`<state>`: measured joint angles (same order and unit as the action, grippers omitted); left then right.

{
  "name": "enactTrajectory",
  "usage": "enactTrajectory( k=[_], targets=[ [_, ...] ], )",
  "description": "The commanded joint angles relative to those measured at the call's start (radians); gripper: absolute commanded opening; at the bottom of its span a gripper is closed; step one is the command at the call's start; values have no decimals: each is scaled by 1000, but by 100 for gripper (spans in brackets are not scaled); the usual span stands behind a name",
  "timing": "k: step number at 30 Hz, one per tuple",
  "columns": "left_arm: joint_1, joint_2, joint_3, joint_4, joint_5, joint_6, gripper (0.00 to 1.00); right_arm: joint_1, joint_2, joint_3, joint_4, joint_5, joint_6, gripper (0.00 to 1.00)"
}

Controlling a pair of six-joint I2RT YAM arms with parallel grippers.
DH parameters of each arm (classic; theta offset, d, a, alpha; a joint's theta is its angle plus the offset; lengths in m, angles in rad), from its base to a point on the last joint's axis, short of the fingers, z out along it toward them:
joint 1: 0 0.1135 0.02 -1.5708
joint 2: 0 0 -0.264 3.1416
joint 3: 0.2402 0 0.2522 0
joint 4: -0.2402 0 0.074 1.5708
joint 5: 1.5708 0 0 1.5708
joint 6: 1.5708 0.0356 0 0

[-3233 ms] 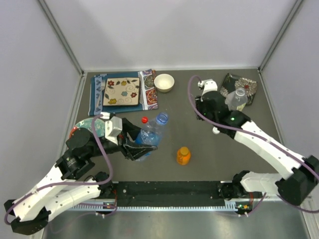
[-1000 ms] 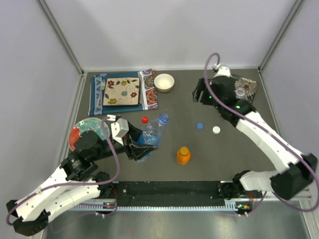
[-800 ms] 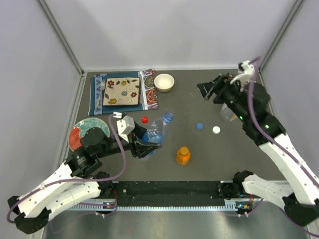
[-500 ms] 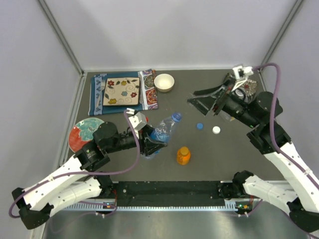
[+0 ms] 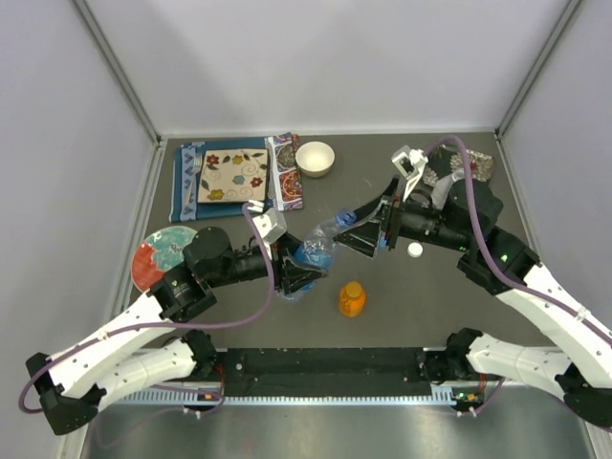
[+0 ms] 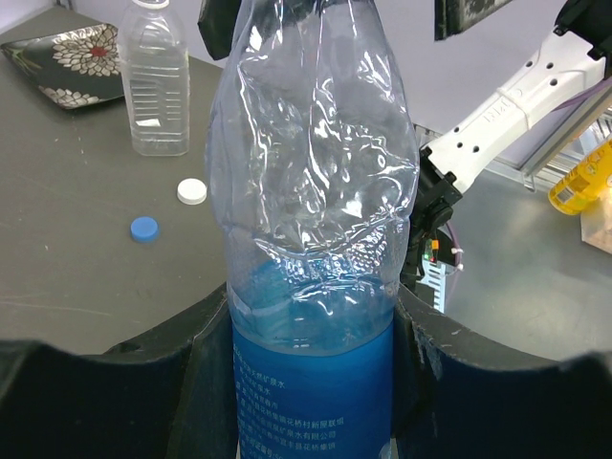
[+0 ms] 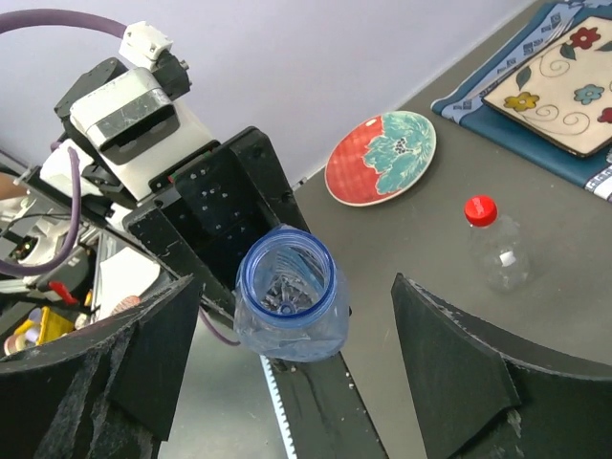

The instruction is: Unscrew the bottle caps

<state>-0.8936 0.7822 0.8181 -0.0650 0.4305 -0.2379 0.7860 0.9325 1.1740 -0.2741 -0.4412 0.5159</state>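
Observation:
My left gripper is shut on the lower body of the blue-tinted bottle and holds it tilted up toward the right. The bottle's blue-rimmed mouth shows open, with no cap on it. My right gripper is open, its jaws on either side of that mouth and apart from it. A blue cap and a white cap lie loose on the table. The wide clear bottle stands uncapped. A slim clear bottle wears a red cap. The orange bottle stands capped.
A white bowl and a patterned tile on a blue mat sit at the back. A red and teal plate lies on the left. A dark floral plate lies at the back right.
The right arm let go of the blue cap and swung in to the centre. The left arm carried the blue-tinted bottle down and to the right.

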Motion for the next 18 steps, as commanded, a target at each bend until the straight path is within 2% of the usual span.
enactTrajectory(
  k=[1,9,10,12,15,16,18],
  targets=[
    [2,11,42,57,24,-14,48,15,-9,30,-10,24,-39,79],
    [-1,29,36,57,51,-21,52,15,22,29,-8,15,-39,61],
    [-1,31,35,57,54,-23,52,15,26,29,-13,7,-39,56],
    [1,29,33,57,57,-21,52,15,34,29,-13,2,-42,53],
    [-1,28,32,57,56,-18,52,15,40,30,-16,1,-45,43],
    [1,25,33,57,54,-14,53,13,39,30,-16,9,-47,36],
    [1,23,35,57,47,-11,57,15,34,33,-17,15,-51,31]
  ],
)
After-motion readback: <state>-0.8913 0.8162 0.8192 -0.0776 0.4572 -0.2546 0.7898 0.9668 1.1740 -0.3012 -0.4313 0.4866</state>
